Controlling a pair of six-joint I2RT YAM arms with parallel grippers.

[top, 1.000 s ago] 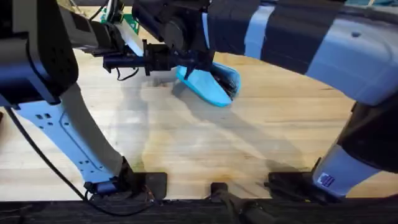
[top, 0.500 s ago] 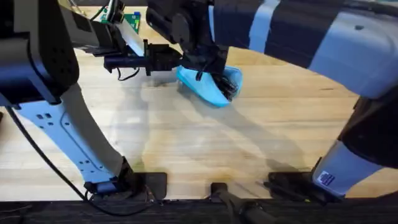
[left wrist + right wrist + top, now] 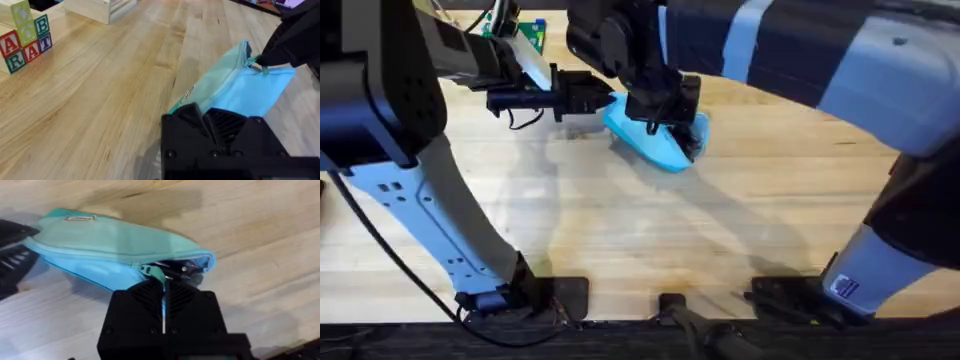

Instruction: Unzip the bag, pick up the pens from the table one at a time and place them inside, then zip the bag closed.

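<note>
Since a second ago our right gripper (image 3: 164, 287) has slid along the pencil pouch (image 3: 655, 140), pinching its zipper pull (image 3: 155, 273); left gripper (image 3: 220, 122) clamps the pouch's end. Closing remains part-done, pens (image 3: 185, 268) inside.

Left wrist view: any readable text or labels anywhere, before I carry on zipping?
"A", "B", "R", "A", "T": letters on the stacked wooden alphabet blocks.
Pale green top block of that stack: marks too faint to read.
Small label on the light-blue fabric pencil pouch: too small to read.
</note>
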